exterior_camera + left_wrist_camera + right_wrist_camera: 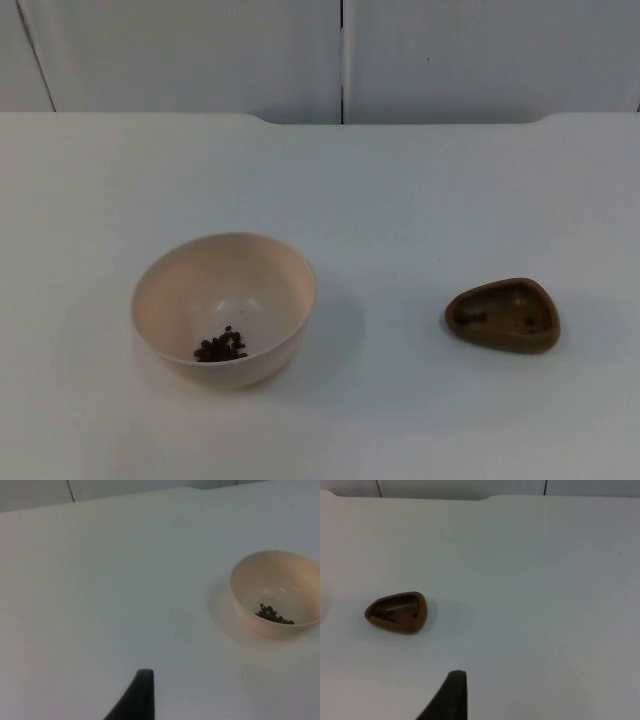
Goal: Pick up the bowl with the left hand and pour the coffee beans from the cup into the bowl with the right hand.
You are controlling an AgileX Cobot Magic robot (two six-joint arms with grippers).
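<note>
A cream bowl (pixel 262 282) stands upright on the white table, left of centre, with a small heap of coffee beans (pixel 221 346) at its bottom. The brown teardrop-shaped cup (pixel 502 316) sits on the table to its right, with only a few dark specks inside. From the left wrist view, my left gripper (pixel 142 700) hovers well back from the bowl (pixel 272 577) and its beans (pixel 274 615). My right gripper (pixel 452 697) hangs over bare table, apart from the cup (pixel 397 612). Neither gripper holds or touches anything.
The white table top (pixel 420 200) ends at a grey partition wall (pixel 200 50) at the back. Wide bare table surrounds the bowl and cup.
</note>
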